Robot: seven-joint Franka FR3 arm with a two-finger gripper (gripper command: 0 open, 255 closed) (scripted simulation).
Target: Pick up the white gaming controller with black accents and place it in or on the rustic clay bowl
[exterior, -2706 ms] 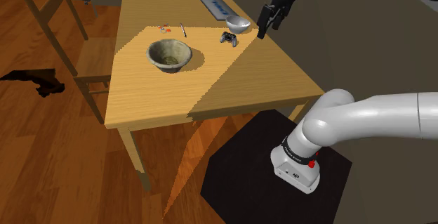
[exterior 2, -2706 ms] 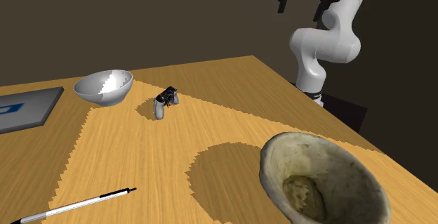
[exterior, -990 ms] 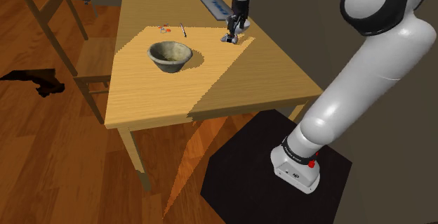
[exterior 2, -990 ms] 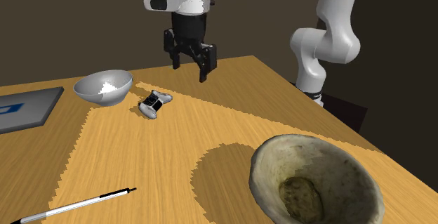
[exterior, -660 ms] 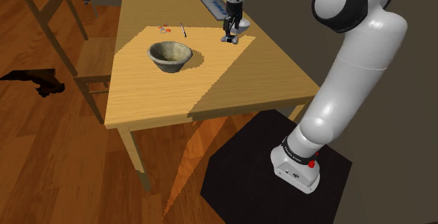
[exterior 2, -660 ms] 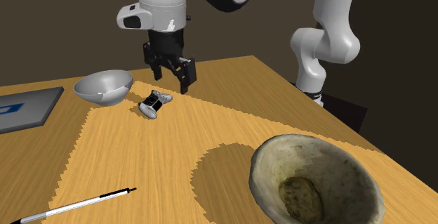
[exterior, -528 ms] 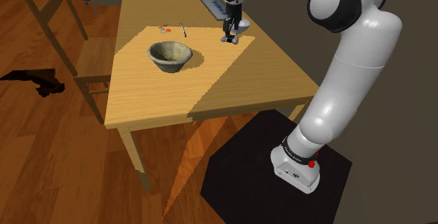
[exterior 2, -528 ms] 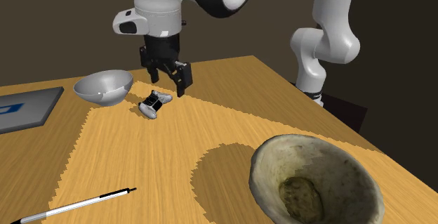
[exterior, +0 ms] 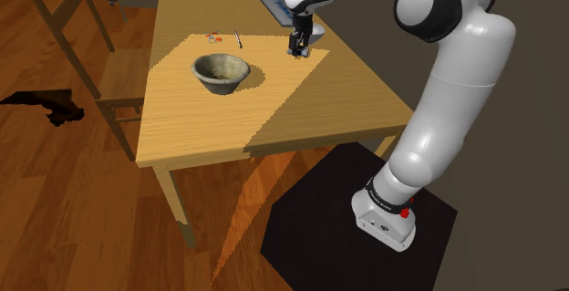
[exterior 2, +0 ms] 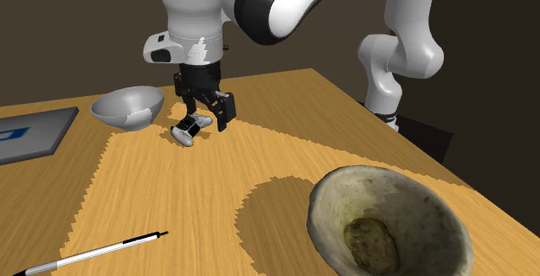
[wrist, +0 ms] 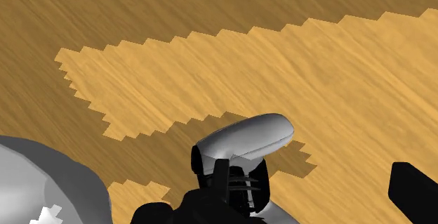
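Observation:
The white gaming controller (exterior 2: 189, 131) with black accents lies on the wooden table (exterior 2: 260, 157), close to a silver bowl. My black gripper (exterior 2: 205, 119) hangs low over it, open, with one finger on each side of the controller's near handle and not touching it. Seen from the wrist, a white handle and the black middle of the controller (wrist: 243, 144) lie between the spread fingers of the gripper (wrist: 281, 205). The rough clay bowl (exterior 2: 389, 222) stands nearer the second exterior view's front right, and it sits mid-table (exterior: 220, 71) in the shoulder view, left of the gripper (exterior: 297, 48).
The silver bowl (exterior 2: 127, 107) sits just beyond the controller, with a grey tablet (exterior 2: 30, 133) further along. A pen (exterior 2: 91, 254) lies near the front left. Wooden chairs (exterior: 77, 38) stand at the table's left side. The robot's stand rests on a dark mat (exterior: 310, 225).
The gripper has swung in from off the table and come down over the controller, fingers still apart. During the last second, controller and clay bowl have stayed put.

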